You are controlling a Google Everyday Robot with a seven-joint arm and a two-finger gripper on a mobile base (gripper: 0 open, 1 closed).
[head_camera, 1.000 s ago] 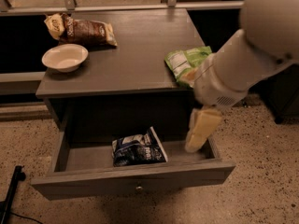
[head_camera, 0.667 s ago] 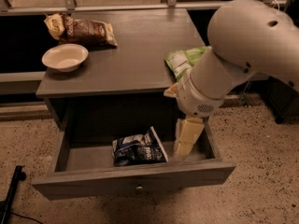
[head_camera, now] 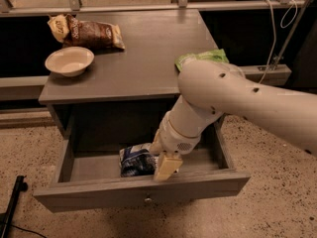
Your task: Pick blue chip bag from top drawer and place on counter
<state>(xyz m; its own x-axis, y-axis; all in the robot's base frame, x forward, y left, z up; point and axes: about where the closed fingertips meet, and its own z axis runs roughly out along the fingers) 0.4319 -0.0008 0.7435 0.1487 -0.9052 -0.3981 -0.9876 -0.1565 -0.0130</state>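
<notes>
The blue chip bag (head_camera: 134, 160) lies crinkled in the middle of the open top drawer (head_camera: 143, 191), which is pulled out below the counter (head_camera: 143, 58). My gripper (head_camera: 166, 166) hangs down from the big white arm into the drawer. It sits at the bag's right edge and covers part of it. Whether it touches the bag does not show. The arm hides part of the drawer's inside.
On the counter a white bowl (head_camera: 69, 61) stands at the left, a brown bag (head_camera: 86, 32) lies behind it, and a green bag (head_camera: 200, 58) lies at the right edge, partly behind my arm. A black pole foot (head_camera: 12, 202) is on the floor at the left.
My arm has swung left and down across the drawer. The gripper went from the drawer's right side to the blue bag's right edge. The bag has not moved.
</notes>
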